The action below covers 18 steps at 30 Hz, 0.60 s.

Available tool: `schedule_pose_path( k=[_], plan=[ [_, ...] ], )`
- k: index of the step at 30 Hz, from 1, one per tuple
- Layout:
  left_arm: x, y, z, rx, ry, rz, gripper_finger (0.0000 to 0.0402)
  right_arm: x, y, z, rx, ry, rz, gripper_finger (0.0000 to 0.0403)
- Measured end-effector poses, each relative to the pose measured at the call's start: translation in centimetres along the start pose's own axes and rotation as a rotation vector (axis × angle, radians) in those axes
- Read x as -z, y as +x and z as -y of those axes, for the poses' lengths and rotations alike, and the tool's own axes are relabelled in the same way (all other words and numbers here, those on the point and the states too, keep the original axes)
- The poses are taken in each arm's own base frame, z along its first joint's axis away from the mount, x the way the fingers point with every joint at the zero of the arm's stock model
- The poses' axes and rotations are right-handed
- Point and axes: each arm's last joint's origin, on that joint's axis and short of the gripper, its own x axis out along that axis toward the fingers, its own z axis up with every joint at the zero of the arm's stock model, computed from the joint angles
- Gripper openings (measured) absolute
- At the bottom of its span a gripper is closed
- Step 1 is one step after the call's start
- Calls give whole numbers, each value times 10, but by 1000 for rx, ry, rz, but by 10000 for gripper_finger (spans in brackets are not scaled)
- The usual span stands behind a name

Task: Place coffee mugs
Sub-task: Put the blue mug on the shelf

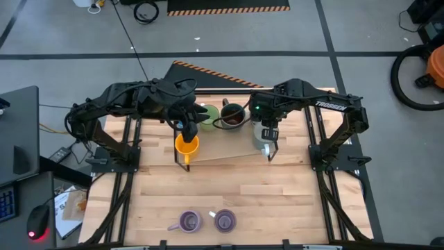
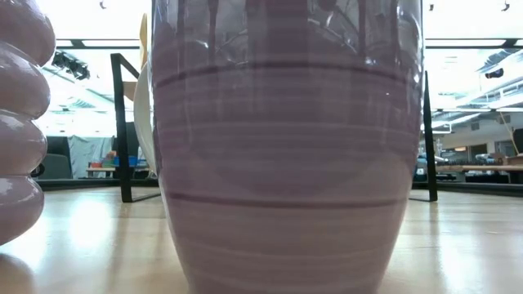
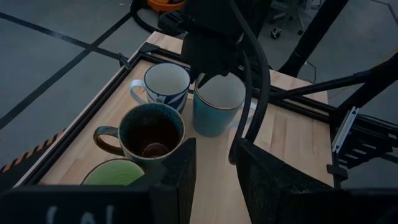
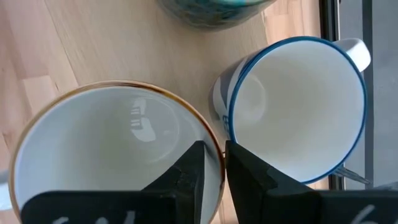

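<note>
Seven round handled ceramic mugs in view, two on the pale wooden table (image 1: 277, 201) and five on a raised wooden shelf, told from left to right. Farthest left, reaching just beyond the glossy orange mug (image 1: 186, 144) in the high view: left gripper (image 3: 217, 146), fingers (image 3: 183, 174) standing apart, only bare wood seen in the gap from its own wrist camera; contact with that mug impossible to tell. Well toward the near edge, apart from the rest and side by side: two purple striped mugs (image 1: 189, 221) (image 1: 224, 221), one filling the low view (image 2: 286, 163), the other bulging in at that picture's left edge (image 2: 16, 122). Back in the far cluster, just right of the orange one: pale green mug (image 1: 207, 114), upright. Next beside it: dark teal speckled mug (image 1: 234, 116), upright, handle toward the green one, dark inside. Further right, seen from the left wrist: white mug with blue rim and blue pattern (image 3: 165, 84), upright, handle outward, just beside the last of the row. Rightmost: light blue mug with white inside and brownish rim (image 3: 217, 102), upright, apparently resting on the wood. Over it: right gripper (image 4: 214, 149), slightly open at that rim, one finger inside the cup, the other outside, wall between. White mug's opening (image 4: 298, 106) close alongside in the right wrist view.
</note>
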Motion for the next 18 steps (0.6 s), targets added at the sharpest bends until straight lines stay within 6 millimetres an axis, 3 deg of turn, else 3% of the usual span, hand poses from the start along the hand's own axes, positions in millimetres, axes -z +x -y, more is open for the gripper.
schedule_pose_path(
  k=[18],
  plan=[
    [0,0,0,0,-1,0,117,0,0,-1,-30,7,-1,73]
  ],
)
